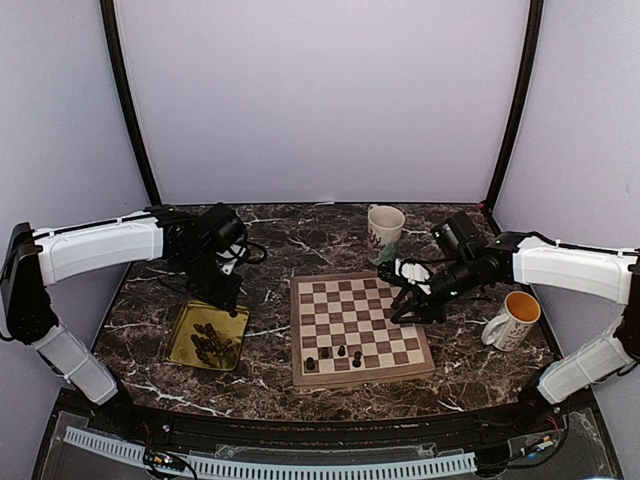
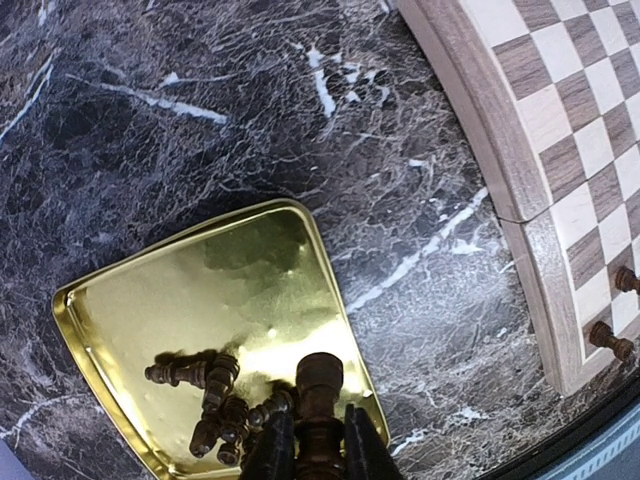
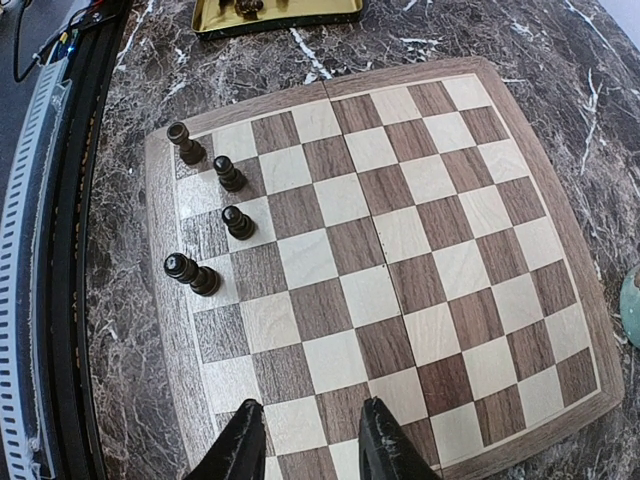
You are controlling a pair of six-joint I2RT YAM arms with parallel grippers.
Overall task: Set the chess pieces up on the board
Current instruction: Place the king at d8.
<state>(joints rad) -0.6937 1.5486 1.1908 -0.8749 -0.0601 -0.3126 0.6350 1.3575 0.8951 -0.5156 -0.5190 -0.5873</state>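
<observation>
The board [image 1: 365, 300] lies mid-table, with several dark chess pieces [image 1: 333, 355] standing along its near-left edge. They also show in the right wrist view [image 3: 230, 175]. My left gripper [image 1: 226, 292] hangs over the gold tray [image 1: 185, 335] and is shut on a dark chess piece [image 2: 320, 378], held above the tray [image 2: 200, 290]. More pieces [image 2: 215, 400] lie heaped in the tray's near corner [image 1: 213, 343]. My right gripper [image 1: 410, 310] is open and empty, low over the board's right side [image 3: 400, 240]; its fingers [image 3: 243, 445] straddle squares at the board's edge.
A white mug [image 1: 385, 225] stands behind the board, and another mug [image 1: 512, 320] stands to its right. The board's rim [image 2: 470, 110] lies right of the tray, dark marble table [image 2: 200, 120] between them. The table's front rail [image 3: 40, 250] runs in front of the pieces.
</observation>
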